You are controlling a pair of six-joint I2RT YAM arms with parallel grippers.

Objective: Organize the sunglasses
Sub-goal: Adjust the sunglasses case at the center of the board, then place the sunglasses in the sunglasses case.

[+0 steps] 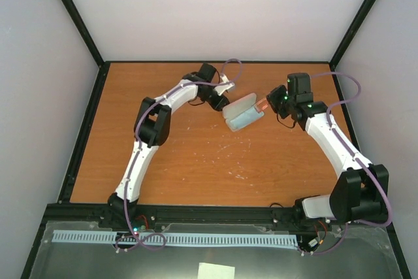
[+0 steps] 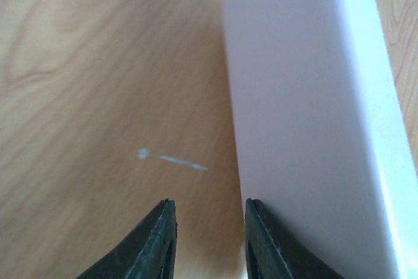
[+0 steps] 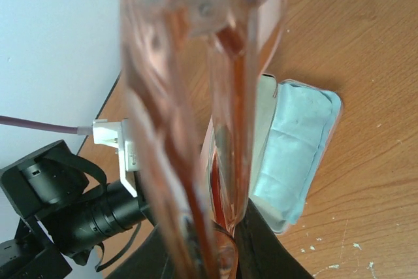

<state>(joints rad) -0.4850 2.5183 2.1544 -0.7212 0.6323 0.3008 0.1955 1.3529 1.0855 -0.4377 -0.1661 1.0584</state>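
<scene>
I find the right tool (image 3: 222, 243) clenched on the folded sunglasses (image 3: 196, 129), which are held off the table (image 1: 196, 161) at the right end of the open pink case (image 1: 243, 112). A blue-grey cloth (image 3: 294, 148) lies inside the case. The left tool (image 2: 209, 208) is released and empty, with one finger beside the case lid.

sunglasses (image 3: 166, 129): translucent orange-amber, thin frame, arms folded; pinched at one end in right gripper (image 3: 215, 249), raised over far half of table (image 1: 196, 161), right of centre.
</scene>
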